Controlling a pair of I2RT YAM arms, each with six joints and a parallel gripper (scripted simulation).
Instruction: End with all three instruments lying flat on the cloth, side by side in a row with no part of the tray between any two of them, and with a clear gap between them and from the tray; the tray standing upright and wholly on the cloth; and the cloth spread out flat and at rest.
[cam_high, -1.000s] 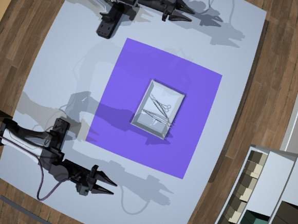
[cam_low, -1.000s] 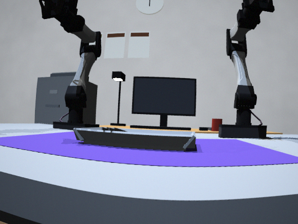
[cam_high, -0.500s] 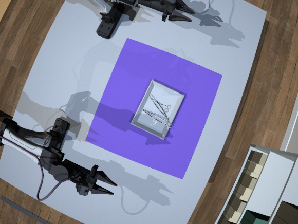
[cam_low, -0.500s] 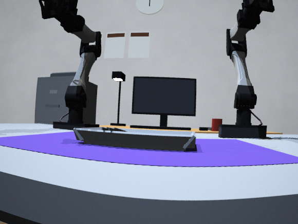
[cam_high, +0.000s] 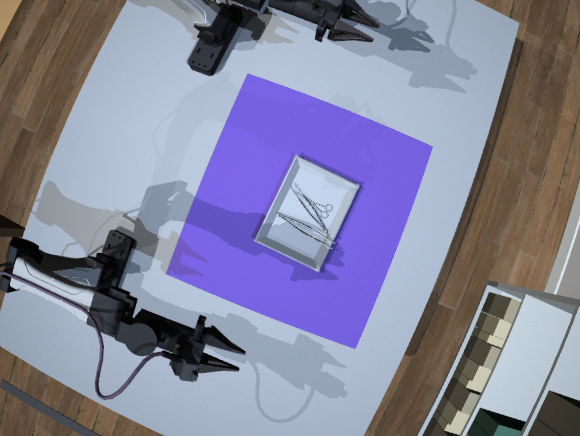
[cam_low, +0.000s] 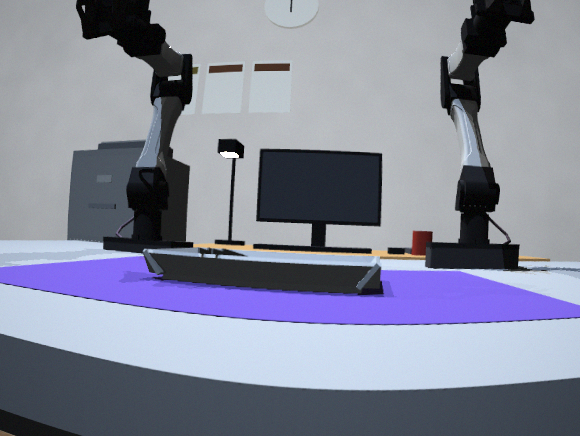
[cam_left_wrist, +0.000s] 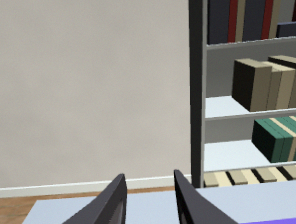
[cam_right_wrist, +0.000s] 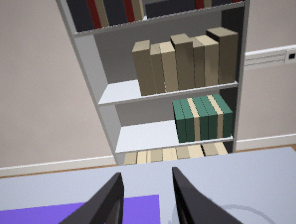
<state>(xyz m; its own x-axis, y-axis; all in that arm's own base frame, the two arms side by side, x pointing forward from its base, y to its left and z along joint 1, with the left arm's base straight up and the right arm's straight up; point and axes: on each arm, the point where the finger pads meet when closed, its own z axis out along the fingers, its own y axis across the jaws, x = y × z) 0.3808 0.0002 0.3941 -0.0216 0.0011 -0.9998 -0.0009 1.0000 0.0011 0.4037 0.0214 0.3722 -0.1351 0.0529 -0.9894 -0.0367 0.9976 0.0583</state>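
My left pincer (cam_high: 375, 33) (cam_left_wrist: 149, 179) and right pincer (cam_high: 241, 361) (cam_right_wrist: 147, 177) hang partly spread, empty; beyond both, past the counter (cam_high: 125, 150) (cam_low: 250, 355) (cam_left_wrist: 75, 210) (cam_right_wrist: 75, 190), stands a bookshelf (cam_high: 525, 350) (cam_left_wrist: 196, 100) (cam_right_wrist: 89, 75).

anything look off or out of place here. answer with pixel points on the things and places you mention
Nothing looks spilled or damaged. The one untidy spot is the tray (cam_high: 288, 172) (cam_low: 270, 275): its three thin metal instruments lie bunched at angles, and some ends reach onto the tray's rim. The tray stands upright on the purple cloth (cam_high: 385, 215) (cam_low: 425, 300), which looks flat.
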